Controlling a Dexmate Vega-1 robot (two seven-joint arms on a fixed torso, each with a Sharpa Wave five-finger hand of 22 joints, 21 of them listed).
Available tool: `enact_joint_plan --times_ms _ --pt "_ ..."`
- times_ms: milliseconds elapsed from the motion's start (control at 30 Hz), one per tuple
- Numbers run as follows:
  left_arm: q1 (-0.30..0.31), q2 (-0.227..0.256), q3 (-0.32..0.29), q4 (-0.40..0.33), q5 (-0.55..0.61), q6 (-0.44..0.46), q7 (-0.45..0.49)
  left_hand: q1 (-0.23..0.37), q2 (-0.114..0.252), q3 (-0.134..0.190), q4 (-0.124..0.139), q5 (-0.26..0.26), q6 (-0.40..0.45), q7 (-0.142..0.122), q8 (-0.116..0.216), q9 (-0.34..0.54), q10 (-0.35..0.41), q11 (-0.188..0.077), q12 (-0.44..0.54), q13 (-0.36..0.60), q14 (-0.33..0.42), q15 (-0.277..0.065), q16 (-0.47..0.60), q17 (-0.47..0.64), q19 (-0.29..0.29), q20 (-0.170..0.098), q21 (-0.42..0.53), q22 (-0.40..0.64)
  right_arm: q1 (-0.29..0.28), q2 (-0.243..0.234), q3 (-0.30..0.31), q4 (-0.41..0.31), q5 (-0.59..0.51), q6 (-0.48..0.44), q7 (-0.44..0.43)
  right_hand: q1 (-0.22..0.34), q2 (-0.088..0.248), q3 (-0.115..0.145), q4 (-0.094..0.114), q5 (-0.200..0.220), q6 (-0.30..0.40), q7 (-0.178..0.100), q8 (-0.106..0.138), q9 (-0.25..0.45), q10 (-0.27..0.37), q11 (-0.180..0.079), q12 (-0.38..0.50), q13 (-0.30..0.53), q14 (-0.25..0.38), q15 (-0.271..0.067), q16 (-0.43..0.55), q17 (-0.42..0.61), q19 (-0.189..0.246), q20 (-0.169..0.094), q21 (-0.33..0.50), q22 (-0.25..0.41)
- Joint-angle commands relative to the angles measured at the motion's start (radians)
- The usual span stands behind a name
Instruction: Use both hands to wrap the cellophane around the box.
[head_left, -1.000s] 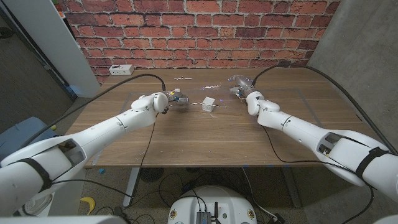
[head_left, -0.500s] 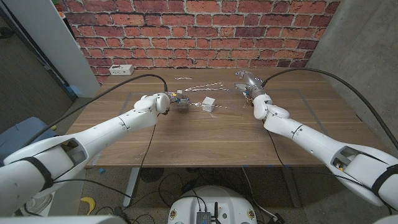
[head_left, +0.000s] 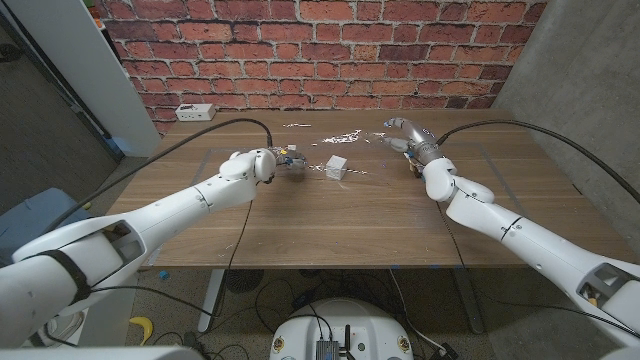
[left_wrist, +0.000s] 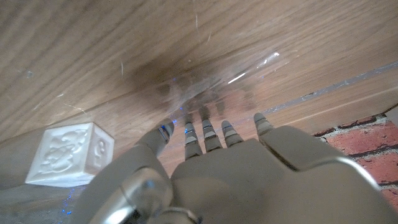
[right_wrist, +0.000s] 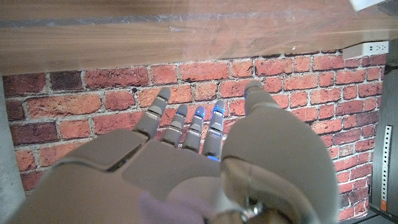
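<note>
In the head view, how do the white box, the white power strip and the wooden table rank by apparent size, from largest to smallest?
1. Wooden table, by far the largest.
2. White power strip and white box: these look about alike; the strip lies farther from the camera, so I leave them unranked.

The left hand (head_left: 268, 163) reaches in from the table's left side, fingers (left_wrist: 205, 134) extended and pressed down on the surface. The right hand (head_left: 412, 135) hangs raised near the far edge, fingers (right_wrist: 186, 130) spread apart, holding nothing.

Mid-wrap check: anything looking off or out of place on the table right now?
The cellophane lies spread out under the box, not wrapped around it. The right hand is lifted, open and empty; the left hand sits on the sheet's edge.
</note>
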Motion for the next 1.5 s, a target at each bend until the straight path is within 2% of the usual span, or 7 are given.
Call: enact_joint_plan --times_ms 33,167,333,633,933,1167,1500 --pt "-0.017 -0.019 0.012 0.031 0.015 -0.010 -0.009 0.002 0.008 -0.004 0.000 -0.003 -0.006 -0.001 0.005 0.000 -0.006 0.003 0.007 0.005 -0.009 -0.001 0.008 0.000 -0.005 0.003 0.003 0.001 -0.073 -0.119 0.063 -0.165 0.112 0.009 0.222 -0.041 -0.010 -0.017 0.012 0.003 -0.004 0.008 -0.003 0.004 0.009 0.017 -0.002 0.003 0.002 0.010 -0.003 0.004 -0.005 0.012 -0.003 0.003" --pt "-0.022 -0.025 0.015 0.041 0.016 -0.010 -0.013 0.001 0.009 -0.006 -0.001 -0.003 -0.011 0.000 0.005 0.000 -0.009 0.004 0.007 0.005 -0.012 0.000 0.008 0.000 -0.006 0.003 0.003 0.001 -0.062 -0.149 0.048 -0.208 0.097 -0.018 0.298 -0.071 -0.018 -0.026 0.020 0.007 0.008 0.015 0.000 0.004 0.027 0.025 0.004 0.003 0.025 0.008 0.004 0.004 0.000 0.019 0.001 0.004" --pt "-0.029 -0.033 0.020 0.051 0.019 -0.008 -0.016 0.000 0.012 -0.008 -0.003 -0.002 -0.022 0.000 0.005 0.000 -0.018 0.010 0.007 0.005 -0.020 0.001 0.007 0.000 -0.009 0.003 0.003 0.001 -0.012 -0.162 -0.007 -0.242 0.028 -0.102 0.409 -0.073 -0.030 -0.017 -0.001 0.011 -0.078 -0.005 -0.027 0.004 -0.032 0.023 -0.020 0.004 -0.012 0.012 -0.017 0.000 -0.005 0.018 0.001 0.003" --pt "-0.031 -0.032 0.022 0.047 0.019 -0.004 -0.022 -0.001 0.014 -0.011 -0.004 -0.002 -0.032 0.000 0.005 0.000 -0.024 0.012 0.008 0.006 -0.029 0.004 0.006 0.000 -0.015 0.003 0.003 0.001 0.048 -0.149 -0.085 -0.239 -0.079 -0.128 0.514 -0.163 -0.083 -0.061 0.015 0.022 -0.182 -0.026 -0.033 0.003 -0.115 0.004 -0.033 0.004 -0.080 0.019 -0.039 0.001 -0.033 0.021 -0.005 0.004" --pt "-0.029 -0.027 0.022 0.033 0.021 0.006 -0.027 -0.002 0.015 -0.014 -0.005 -0.001 -0.041 -0.002 0.006 0.000 -0.028 0.012 0.010 0.006 -0.033 0.006 0.007 0.000 -0.020 0.003 0.002 0.001 0.099 -0.109 -0.162 -0.218 -0.211 -0.182 0.607 -0.138 -0.111 -0.059 -0.027 0.048 -0.318 -0.070 -0.039 0.002 -0.235 -0.020 -0.042 0.000 -0.201 0.008 -0.062 -0.018 -0.098 0.021 -0.014 0.002" --pt "-0.027 -0.022 0.022 0.021 0.026 0.014 -0.033 -0.003 0.015 -0.017 -0.006 -0.001 -0.045 -0.002 0.007 0.000 -0.029 0.013 0.012 0.006 -0.035 0.006 0.008 0.000 -0.022 0.003 0.002 0.001 0.124 -0.075 -0.204 -0.180 -0.270 -0.207 0.658 -0.117 -0.096 -0.048 -0.047 0.066 -0.423 -0.081 -0.036 0.002 -0.341 -0.018 -0.044 -0.003 -0.270 0.032 -0.060 -0.025 -0.147 0.016 -0.016 0.001" --pt "-0.017 -0.010 0.017 -0.005 0.029 0.022 -0.038 -0.006 0.015 -0.022 -0.007 -0.001 -0.049 -0.002 0.010 0.000 -0.029 0.014 0.016 0.006 -0.038 0.006 0.010 0.000 -0.001 0.002 0.013 0.002 0.092 -0.053 -0.201 -0.140 -0.325 -0.187 0.565 -0.033 -0.021 0.006 -0.087 0.079 -0.360 -0.073 -0.001 0.000 -0.276 -0.025 -0.007 -0.007 -0.201 0.021 -0.026 -0.029 -0.090 -0.005 0.009 0.000"
